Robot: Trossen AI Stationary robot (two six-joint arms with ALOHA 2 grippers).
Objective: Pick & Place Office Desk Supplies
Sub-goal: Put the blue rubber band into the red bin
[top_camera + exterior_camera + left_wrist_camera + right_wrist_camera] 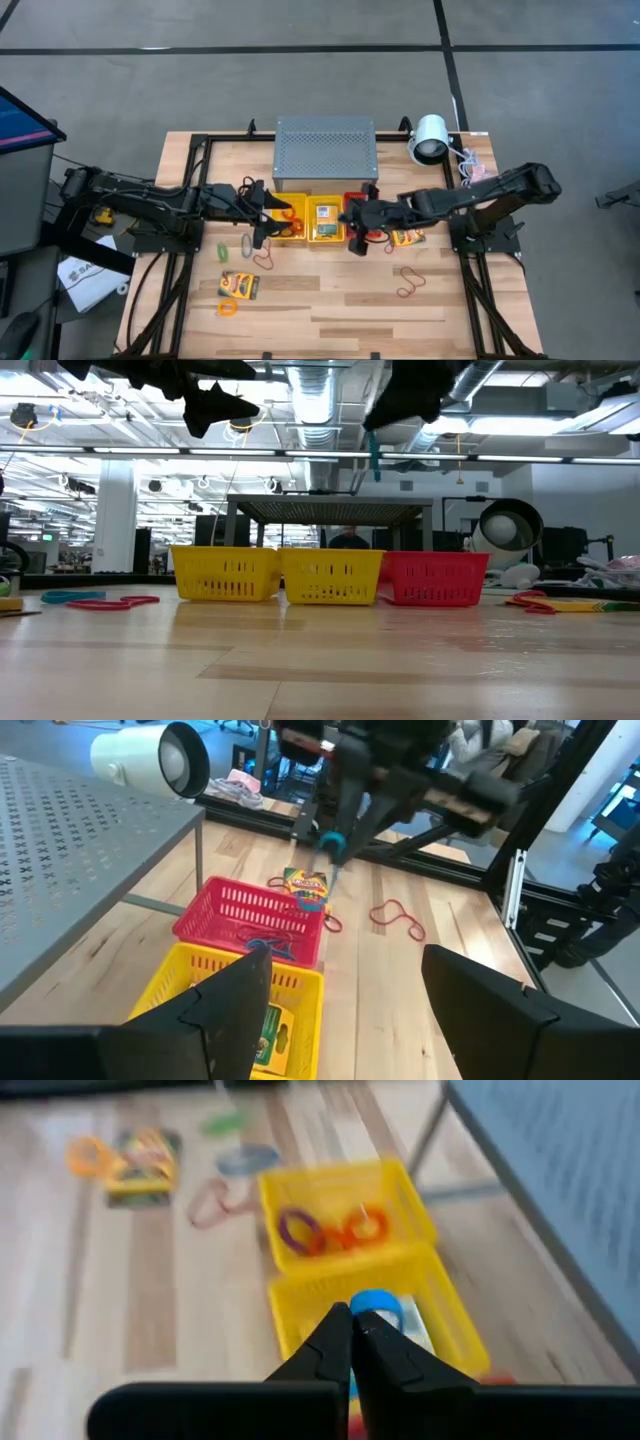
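Note:
Three mesh baskets stand in a row in front of the grey box: a yellow basket (288, 224) with purple and orange loops, a middle yellow basket (325, 220) with a card box, and a red basket (362, 204). My right gripper (356, 242) hangs above the middle yellow and red baskets, shut on a blue loop (332, 845). My left gripper (345, 960) hovers open over the left yellow basket with nothing between its fingers. More supplies lie on the table: card boxes (238, 287) (407, 237), a red band (408, 283), an orange band (228, 308) and a green band (223, 250). My right gripper pinches the blue loop by its upper end (372, 1302) between its two fingertips. The fingers slant downward. The loop hangs below them (373, 455), lifted clear of the baskets and the table.
The big grey perforated box (325, 150) stands right behind the baskets. A white cylinder (430, 138) sits at the far right corner. A blue-grey oval (246, 245) and a red band (265, 258) lie in front of the left basket. Bare wood stretches along the near side.

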